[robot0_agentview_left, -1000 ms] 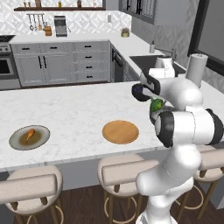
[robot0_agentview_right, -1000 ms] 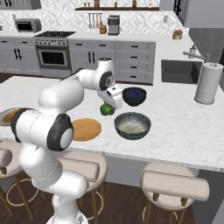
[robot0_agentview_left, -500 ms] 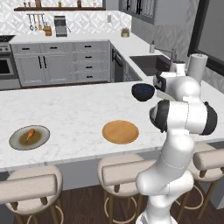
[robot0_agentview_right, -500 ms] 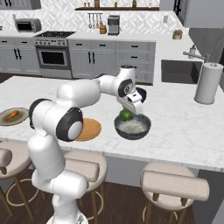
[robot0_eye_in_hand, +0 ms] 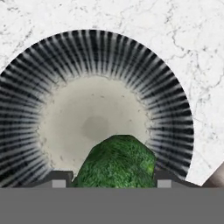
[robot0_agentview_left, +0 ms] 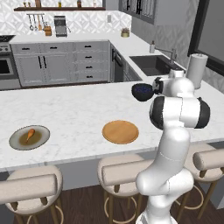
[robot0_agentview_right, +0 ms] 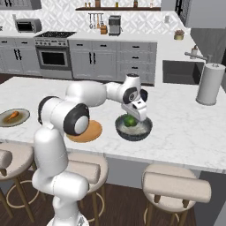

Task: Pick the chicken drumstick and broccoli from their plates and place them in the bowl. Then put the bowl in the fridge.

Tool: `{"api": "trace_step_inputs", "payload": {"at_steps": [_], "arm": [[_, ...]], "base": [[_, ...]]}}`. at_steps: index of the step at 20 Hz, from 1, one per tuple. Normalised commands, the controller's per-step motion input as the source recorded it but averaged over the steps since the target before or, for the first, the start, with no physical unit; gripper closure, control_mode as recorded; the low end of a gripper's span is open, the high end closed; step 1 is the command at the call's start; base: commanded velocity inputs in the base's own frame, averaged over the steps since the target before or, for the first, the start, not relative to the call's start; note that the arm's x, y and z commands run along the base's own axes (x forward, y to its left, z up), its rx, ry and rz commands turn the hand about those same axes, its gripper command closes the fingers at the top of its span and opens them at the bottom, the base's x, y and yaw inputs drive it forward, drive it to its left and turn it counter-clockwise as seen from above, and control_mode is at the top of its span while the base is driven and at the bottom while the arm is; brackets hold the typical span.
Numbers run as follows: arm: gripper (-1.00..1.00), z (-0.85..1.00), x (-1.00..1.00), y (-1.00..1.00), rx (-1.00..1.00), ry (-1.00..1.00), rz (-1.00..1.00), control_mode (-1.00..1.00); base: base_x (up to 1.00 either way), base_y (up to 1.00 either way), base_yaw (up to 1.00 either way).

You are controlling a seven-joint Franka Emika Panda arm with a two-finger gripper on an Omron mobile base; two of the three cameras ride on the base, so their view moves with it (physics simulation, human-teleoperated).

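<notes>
Gripper (robot0_agentview_right: 131, 117) now hangs directly over the bowl (robot0_agentview_right: 133, 128), its fingers (robot0_eye_in_hand: 165, 179) pinching the broccoli (robot0_eye_in_hand: 117, 162) between them; a second ago it was left of the bowl with the floret well above the counter (robot0_agentview_right: 185, 128), and half a second ago just reaching the rim. From the hand view, the broccoli sits above the bowl's pale centre, ringed by the striped inner wall. Beside the bowl lies the bare wooden plate (robot0_agentview_left: 120, 131). Farther left, the chicken drumstick (robot0_agentview_left: 29, 134) stays on its grey-rimmed plate (robot0_agentview_left: 15, 141). Behind, the navy bowl (robot0_agentview_left: 141, 91) is unmoved.
</notes>
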Motion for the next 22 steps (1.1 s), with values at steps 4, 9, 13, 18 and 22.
{"api": "trace_step_inputs", "payload": {"at_steps": [4, 9, 13, 18, 22], "arm": [[1.0, -0.3, 0.18, -0.03, 0.0, -0.02, 0.0, -1.0], [-1.0, -0.18, 0.0, 0.0, 0.0, 0.01, 0.0, -1.0], [-1.0, 0.05, 0.0, -0.06, 0.0, 0.0, 0.0, -1.0], [-1.0, 0.22, 0.0, 0.0, 0.0, 0.0, 0.01, -1.0], [-1.0, 0.51, 0.0, 0.3, -0.08, 0.0, 0.2, -1.0]], "base": [[0.0, 0.0, 0.0], [0.0, 0.0, 0.0], [0.0, 0.0, 0.0], [0.0, 0.0, 0.0], [0.0, 0.0, 0.0]]}}
